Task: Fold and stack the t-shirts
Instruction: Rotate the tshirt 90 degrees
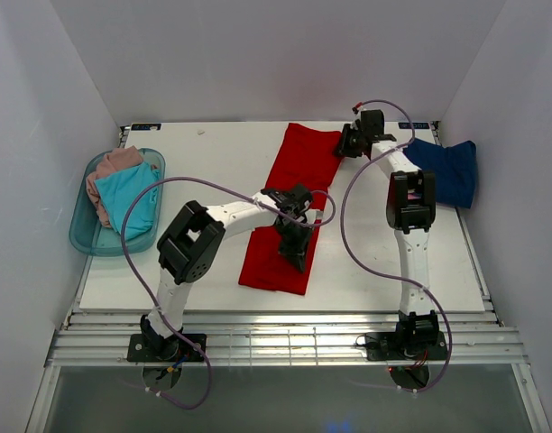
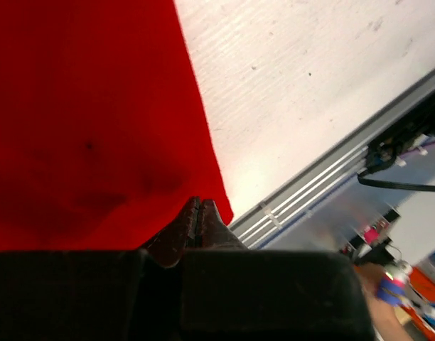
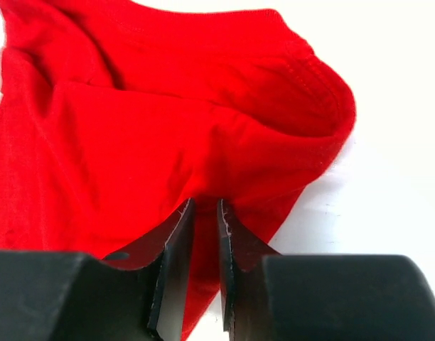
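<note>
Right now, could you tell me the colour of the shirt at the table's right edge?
That shirt is navy blue; the top external view shows it best.

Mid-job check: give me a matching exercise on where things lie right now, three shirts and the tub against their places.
Things
1. red t-shirt
2. navy blue t-shirt
3. turquoise t-shirt
4. teal plastic tub

Places
A. bunched at the far right of the table
B. at the table's left edge, holding cloth
C. spread long down the middle of the table
D. crumpled inside the tub

Pairs: 1-C, 2-A, 3-D, 4-B
</note>
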Available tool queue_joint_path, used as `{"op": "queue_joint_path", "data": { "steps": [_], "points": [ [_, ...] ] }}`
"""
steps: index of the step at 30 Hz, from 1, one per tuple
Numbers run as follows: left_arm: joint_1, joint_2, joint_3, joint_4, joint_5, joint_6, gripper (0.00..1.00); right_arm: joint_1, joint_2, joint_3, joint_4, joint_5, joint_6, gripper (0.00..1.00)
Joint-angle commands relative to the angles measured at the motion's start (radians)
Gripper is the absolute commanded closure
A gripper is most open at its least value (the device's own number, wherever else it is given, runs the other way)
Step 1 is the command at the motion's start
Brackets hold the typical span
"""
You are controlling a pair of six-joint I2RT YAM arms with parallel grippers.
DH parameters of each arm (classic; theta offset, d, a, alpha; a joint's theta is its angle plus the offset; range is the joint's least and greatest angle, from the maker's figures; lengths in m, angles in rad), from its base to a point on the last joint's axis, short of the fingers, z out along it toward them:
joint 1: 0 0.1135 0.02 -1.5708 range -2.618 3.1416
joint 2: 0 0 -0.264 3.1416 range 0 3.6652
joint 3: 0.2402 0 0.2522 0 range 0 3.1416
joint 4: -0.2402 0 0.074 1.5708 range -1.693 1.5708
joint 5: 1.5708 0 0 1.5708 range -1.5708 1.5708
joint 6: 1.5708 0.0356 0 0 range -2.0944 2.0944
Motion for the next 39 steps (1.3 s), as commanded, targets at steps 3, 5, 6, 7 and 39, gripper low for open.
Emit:
{"op": "queue_joint_path", "data": {
  "steps": [3, 5, 6, 7, 39],
  "points": [
    [0.000, -0.151, 0.083, 0.101, -0.187, 0.047, 1.00, -0.013, -0.155, -0.199, 0.256, -0.082, 0.025, 0.73],
    [0.023, -0.143, 0.181, 0.153, -0.273, 0.063, 1.00, -0.013, -0.242, -0.244, 0.344, -0.088, 0.014, 0.71],
    [0.036, -0.137, 0.204, 0.184, -0.301, 0.067, 1.00, -0.013, -0.273, -0.245, 0.353, -0.085, -0.007, 0.71],
    [0.068, -0.137, 0.219, 0.218, -0.324, 0.074, 1.00, -0.013, -0.302, -0.245, 0.363, -0.083, -0.020, 0.71],
    [0.329, 0.366, 0.534, 0.830, -0.212, 0.107, 1.00, 0.405, -1.164, -1.106, 0.083, 0.452, -0.117, 0.92]
  ]
}}
